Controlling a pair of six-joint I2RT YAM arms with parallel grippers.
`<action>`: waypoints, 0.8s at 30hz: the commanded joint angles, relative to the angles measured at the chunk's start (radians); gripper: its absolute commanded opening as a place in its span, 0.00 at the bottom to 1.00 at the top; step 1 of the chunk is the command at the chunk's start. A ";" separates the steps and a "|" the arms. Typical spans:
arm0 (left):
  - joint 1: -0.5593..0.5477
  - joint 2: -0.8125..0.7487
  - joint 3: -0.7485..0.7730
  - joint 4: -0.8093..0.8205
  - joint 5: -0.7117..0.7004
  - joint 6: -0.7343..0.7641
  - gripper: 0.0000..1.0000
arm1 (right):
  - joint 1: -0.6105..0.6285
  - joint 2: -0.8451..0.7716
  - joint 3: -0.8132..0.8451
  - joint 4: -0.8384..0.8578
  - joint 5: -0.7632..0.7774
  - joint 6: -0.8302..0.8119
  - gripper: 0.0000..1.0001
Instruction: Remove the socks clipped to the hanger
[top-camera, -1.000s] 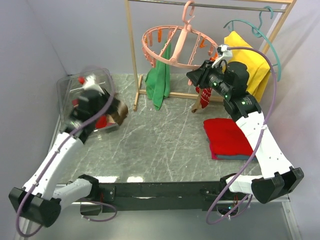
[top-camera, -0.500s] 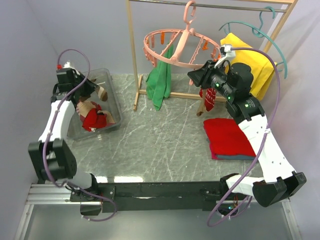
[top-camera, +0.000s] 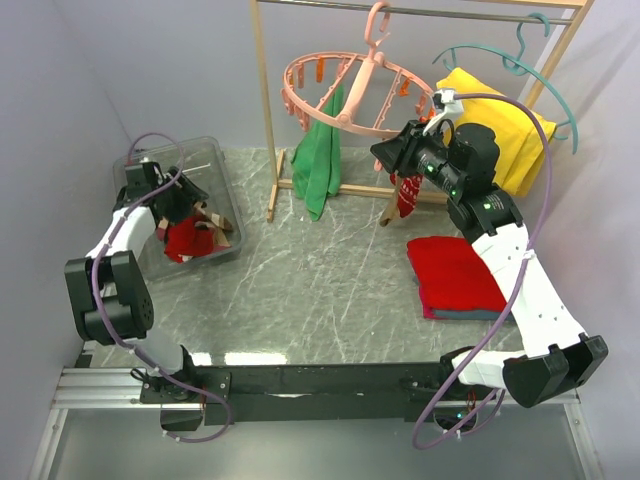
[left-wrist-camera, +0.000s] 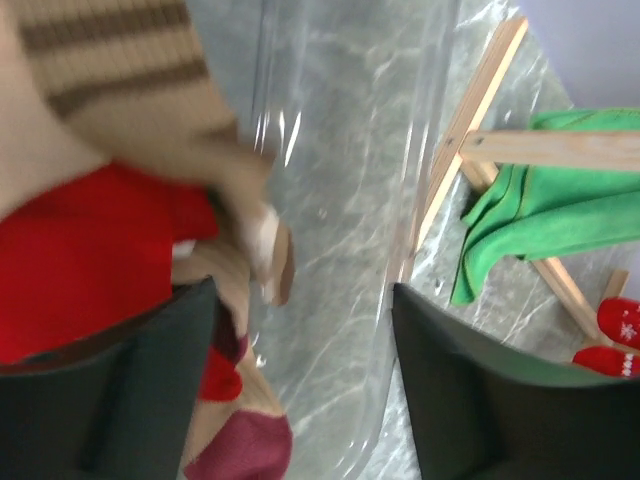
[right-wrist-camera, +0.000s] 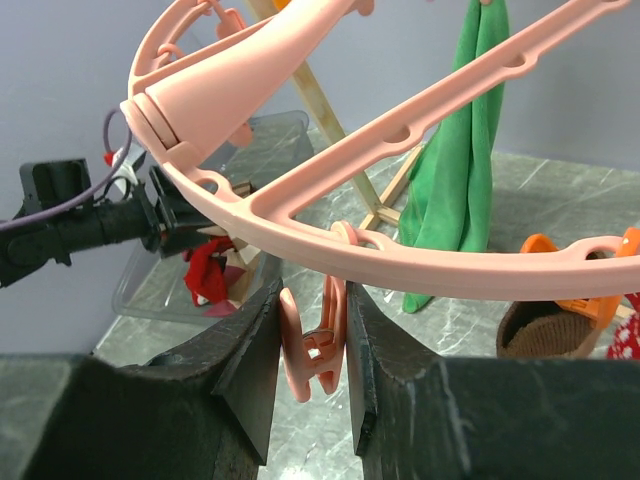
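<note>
Hanger (top-camera: 355, 95): far on the rail, and it looks free to swing, so we'd squeeze gently.
Bin (top-camera: 226, 200): left, holding loose socks (top-camera: 190, 238); left pincer (left-wrist-camera: 300, 390) spread empty above.
Right pincer (right-wrist-camera: 312, 300): clamped on a bare pink peg (right-wrist-camera: 300, 350); we'd shift right to the orange peg (right-wrist-camera: 580, 300), apparently holding a sock.

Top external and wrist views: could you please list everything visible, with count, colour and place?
hanger: one, salmon-pink, on the rack.
socks: several, red and tan, in the bin; others, red and brown, clipped to the hanger.
bin: one, clear, far left.
green cloth: one, hanging from the hanger.
red cloth: one, folded, right.
yellow cloth: one, on teal hanger, far right.
rack: one, wooden, back.
table: one, grey marble.
left gripper: open, over the bin's socks.
right gripper: closed on a pink clip peg.
</note>
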 joint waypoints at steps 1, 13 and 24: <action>-0.004 -0.142 -0.016 0.078 0.033 -0.017 0.79 | -0.003 -0.007 0.010 -0.012 -0.011 -0.001 0.04; -0.421 -0.571 -0.281 0.311 -0.154 -0.093 0.84 | 0.009 -0.017 0.056 -0.078 -0.006 0.047 0.06; -0.919 -0.423 -0.428 0.781 -0.288 0.027 0.88 | 0.011 -0.024 0.098 -0.118 -0.044 0.111 0.08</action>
